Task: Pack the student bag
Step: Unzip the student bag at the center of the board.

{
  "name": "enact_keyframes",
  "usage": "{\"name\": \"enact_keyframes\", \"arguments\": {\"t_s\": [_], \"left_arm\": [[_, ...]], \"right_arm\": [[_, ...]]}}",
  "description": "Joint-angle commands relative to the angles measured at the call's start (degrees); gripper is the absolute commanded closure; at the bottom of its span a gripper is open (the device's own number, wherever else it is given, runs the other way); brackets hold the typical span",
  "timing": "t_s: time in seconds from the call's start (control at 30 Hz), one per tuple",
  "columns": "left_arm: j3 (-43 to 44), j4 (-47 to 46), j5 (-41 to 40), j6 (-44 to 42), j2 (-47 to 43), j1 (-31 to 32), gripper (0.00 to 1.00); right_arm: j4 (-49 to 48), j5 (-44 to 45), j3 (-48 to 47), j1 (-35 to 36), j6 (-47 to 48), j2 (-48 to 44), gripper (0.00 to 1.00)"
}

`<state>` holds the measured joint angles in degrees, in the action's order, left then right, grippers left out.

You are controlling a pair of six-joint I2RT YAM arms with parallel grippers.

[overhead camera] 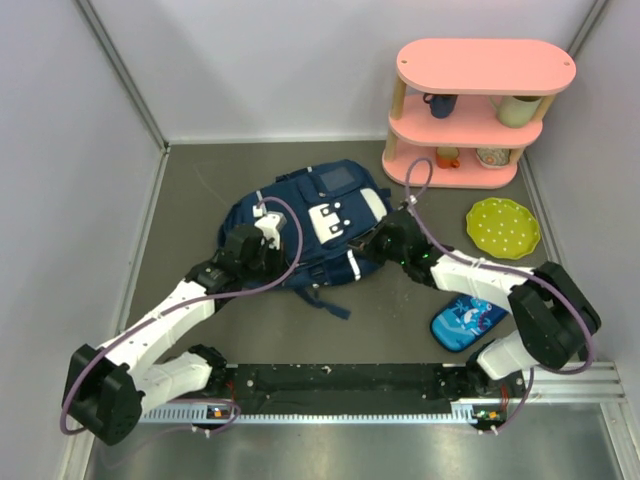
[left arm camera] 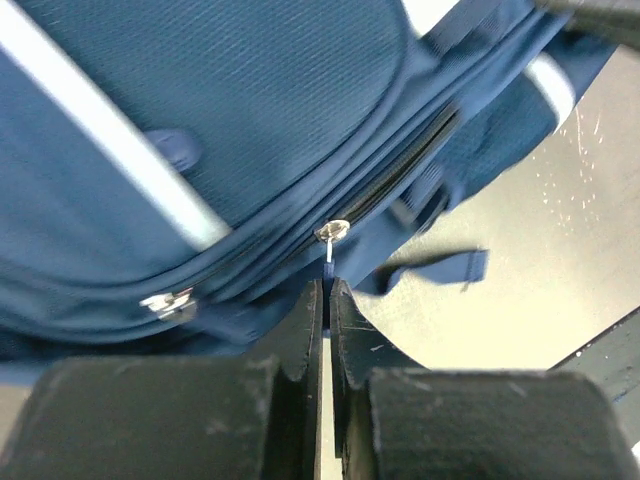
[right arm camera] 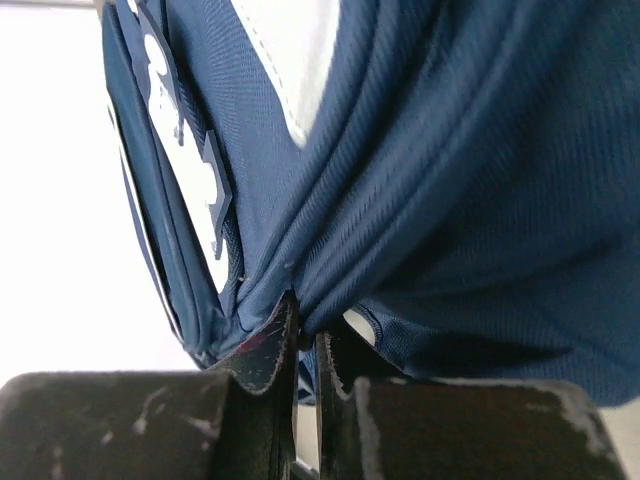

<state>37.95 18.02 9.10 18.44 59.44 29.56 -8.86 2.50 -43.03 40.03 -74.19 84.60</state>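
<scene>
Grey table, white walls: backpack [overhead camera: 310,225] lies mid-table with both claws on it.
Its zipper pull [left arm camera: 328,258] sits pinched in the closed left claw [left arm camera: 326,290], likely to run the zip; right claw [right arm camera: 305,318] clamps a fabric fold, likely bracing. Bag contents unseen. Pencil case [overhead camera: 467,322] and green plate [overhead camera: 503,227] lie outside; pink shelf [overhead camera: 485,65] holds cups [overhead camera: 440,103].
</scene>
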Motion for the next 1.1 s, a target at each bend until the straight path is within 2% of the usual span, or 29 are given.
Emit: {"name": "enact_keyframes", "arguments": {"t_s": [0.0,0.3,0.4,0.53,0.67,0.77,0.9,0.93,0.97,1.07], "left_arm": [[2.7,9.6,-7.6,-0.1,-1.5,0.1,1.0],[2.3,17.7,-15.6,4.3,-1.4,0.2,1.0],[1.0,18.5,-16.5,6.2,-2.8,0.3,1.0],[0.3,18.4,-14.6,6.6,-5.6,0.3,1.0],[0.5,18.1,-12.2,8.4,-8.1,3.5,1.0],[0.2,17.0,-12.3,11.1,-7.8,7.4,1.0],[0.2,13.6,-11.9,14.3,-5.5,11.6,1.0],[0.2,12.1,-11.9,14.8,-4.9,12.3,1.0],[0.1,11.1,-11.9,15.6,-3.8,13.1,1.0],[0.3,7.7,-11.0,16.3,-2.2,13.9,1.0]], "right_arm": [[2.4,2.5,-1.5,-8.9,11.1,-3.3,1.0],[4.3,-3.7,-6.7,-13.9,19.8,1.3,1.0],[8.0,-7.2,-12.9,-15.2,24.8,4.9,1.0],[8.0,-16.2,-21.0,-15.2,30.8,10.1,1.0],[12.5,-24.9,-28.9,-15.1,34.6,18.1,1.0],[11.8,-24.2,-31.4,-15.1,35.5,20.4,1.0],[17.2,-24.7,-37.8,-15.1,37.6,23.9,1.0],[18.5,-25.3,-39.4,-15.1,38.2,23.8,0.97],[19.1,-25.8,-39.1,-15.0,38.2,23.3,0.78],[19.7,-24.0,-33.5,-14.6,37.1,17.3,0.47]]}}
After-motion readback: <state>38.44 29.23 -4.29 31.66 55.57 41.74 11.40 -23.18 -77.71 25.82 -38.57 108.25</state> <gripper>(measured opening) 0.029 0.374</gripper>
